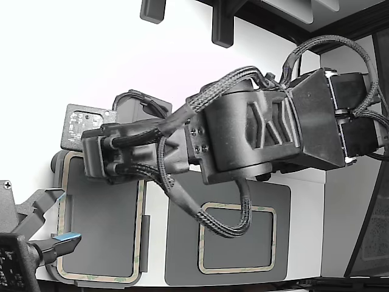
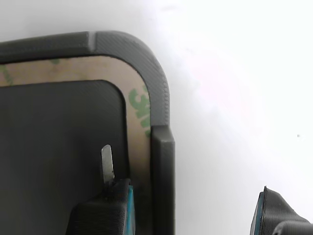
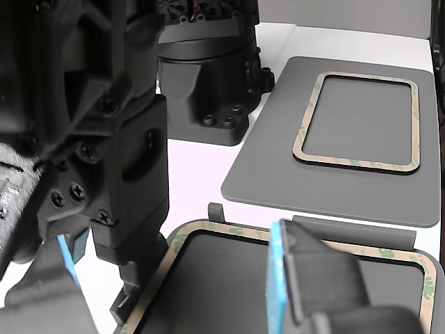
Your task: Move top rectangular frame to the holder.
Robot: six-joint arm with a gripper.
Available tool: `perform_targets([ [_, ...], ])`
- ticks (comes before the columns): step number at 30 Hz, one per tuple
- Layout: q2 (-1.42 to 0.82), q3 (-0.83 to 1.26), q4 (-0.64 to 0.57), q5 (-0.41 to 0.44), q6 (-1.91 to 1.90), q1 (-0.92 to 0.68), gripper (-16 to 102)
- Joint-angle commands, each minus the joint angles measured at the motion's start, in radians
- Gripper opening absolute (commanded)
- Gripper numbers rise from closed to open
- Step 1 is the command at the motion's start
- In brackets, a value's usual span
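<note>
**On the holder: frame seated, claw spread at one corner**

Inside the raised rim of the holder (image 1: 59, 159), at the exterior view's left, the top rectangular frame (image 1: 141, 226) lies flat, its tan-green band following the holder's outline. The wrist view shows one rounded corner of the frame (image 2: 139, 105) tucked against the holder's wall (image 2: 161, 161). The gripper (image 2: 195, 208) stands with its fingers apart, one finger (image 2: 105, 208) over the frame's inner edge, the other outside the holder wall; nothing is clamped between them. A thin metal tab (image 2: 107, 164) protrudes from the inner finger. On the darker mat (image 1: 182, 243), at the exterior view's right, a second frame (image 1: 237, 269) lies well apart.
</note>
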State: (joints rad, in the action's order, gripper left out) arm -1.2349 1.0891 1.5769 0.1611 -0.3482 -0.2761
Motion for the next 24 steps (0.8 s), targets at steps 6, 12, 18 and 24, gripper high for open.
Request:
perform_targets([
  [6,-0.322,0.318,-0.256,0.08,-0.256,0.02,100],
  [12,-0.6,0.6,-0.417,0.071,-0.201,0.075,100],
  [18,-0.85,0.816,-0.463,0.032,-0.048,0.141,100],
  [24,-1.104,1.04,-0.529,0.015,0.149,0.218,100],
])
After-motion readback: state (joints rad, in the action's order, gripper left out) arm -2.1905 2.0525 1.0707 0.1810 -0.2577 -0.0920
